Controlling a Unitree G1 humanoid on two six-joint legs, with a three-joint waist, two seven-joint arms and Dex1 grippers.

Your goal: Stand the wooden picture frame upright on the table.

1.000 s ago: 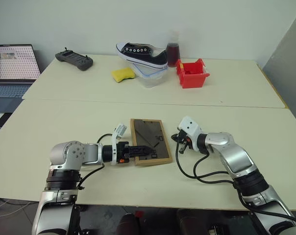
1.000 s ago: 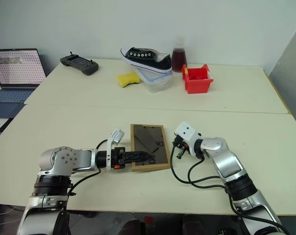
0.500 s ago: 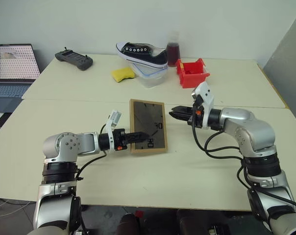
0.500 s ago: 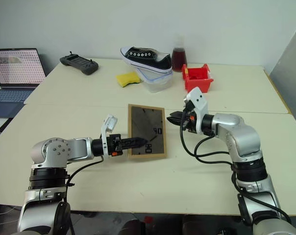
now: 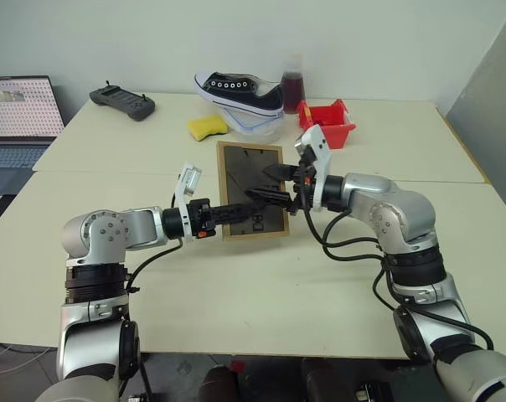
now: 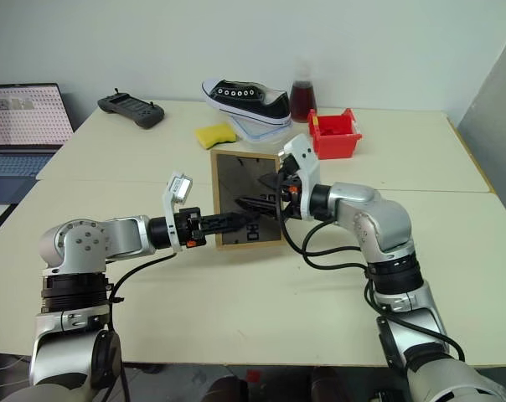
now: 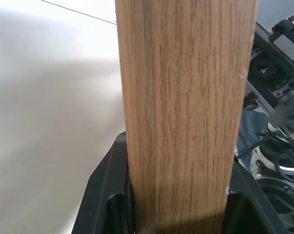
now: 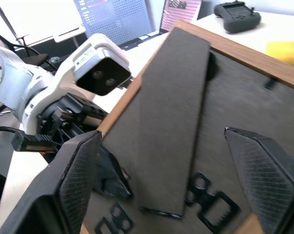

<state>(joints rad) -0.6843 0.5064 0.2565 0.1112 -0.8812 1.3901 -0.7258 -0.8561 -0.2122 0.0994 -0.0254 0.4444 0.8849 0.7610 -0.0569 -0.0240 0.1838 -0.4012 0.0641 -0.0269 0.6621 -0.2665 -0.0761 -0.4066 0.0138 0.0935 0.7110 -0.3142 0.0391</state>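
Currently the picture frame [image 5: 252,189] is held up off flat, back side facing the camera, standing tall near the middle of the table [image 5: 261,289]; whether its bottom edge touches the table can't be told. Left tool [image 5: 240,211] is clamped on the frame's lower left edge: in the left wrist view the wood edge [image 7: 183,112] is seen squeezed between both black fingers [image 7: 105,190]. Right tool [image 5: 274,184] is spread wide over the frame's back, one finger [image 8: 79,175] on each side of the dark fold-out stand [image 8: 169,126], nothing gripped. Far half of the table: shoe [image 5: 240,90] resting on a clear container [image 5: 257,132], yellow sponge [image 5: 208,127], red bin [image 5: 328,124], bottle w/ dark liquid [image 5: 292,84], black controller [image 5: 121,101]. Laptop [image 5: 18,117] is seen off the table's left side.
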